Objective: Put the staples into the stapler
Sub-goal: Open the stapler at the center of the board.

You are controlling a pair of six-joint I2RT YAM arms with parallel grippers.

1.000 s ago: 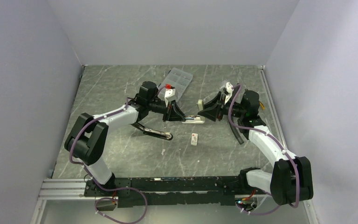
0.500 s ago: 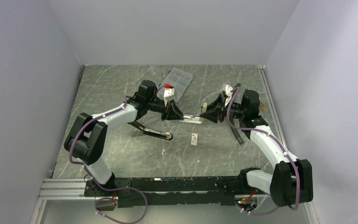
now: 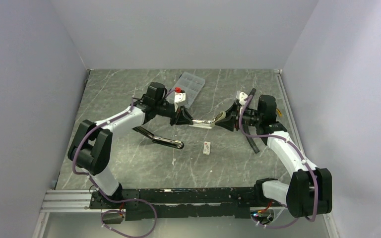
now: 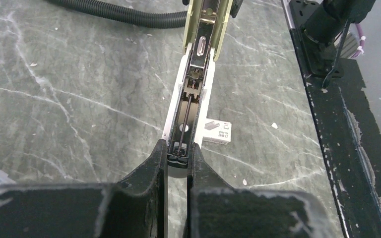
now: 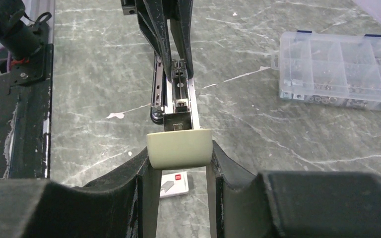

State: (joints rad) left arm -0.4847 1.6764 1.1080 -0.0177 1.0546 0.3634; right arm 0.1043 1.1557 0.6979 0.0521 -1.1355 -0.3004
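The stapler (image 3: pixel 204 123) hangs above the table, swung open and stretched between both grippers. My left gripper (image 3: pixel 190 120) (image 4: pixel 178 149) is shut on the front end of its open metal magazine (image 4: pixel 190 99), where a thin rod and pusher show in the channel. My right gripper (image 3: pixel 222 119) (image 5: pixel 179 151) is shut on the cream top cover (image 5: pixel 179 146), with the magazine (image 5: pixel 180 94) running away toward the left fingers (image 5: pixel 162 34). The staples themselves are hidden. Their small white box (image 3: pixel 207 148) (image 4: pixel 217 132) (image 5: pixel 174 183) with a red mark lies on the table below.
A clear compartment case (image 3: pixel 190 86) (image 5: pixel 341 67) sits at the back centre. A black open stapler (image 3: pixel 161 140) lies left of the box. A black hose (image 3: pixel 252 141) (image 4: pixel 119 15) trails by the right arm. The black frame rail (image 4: pixel 337 124) runs along the near edge.
The right gripper has drawn back to the right with the cover. The stapler has opened out longer and come down a little. The left gripper has shifted slightly back.
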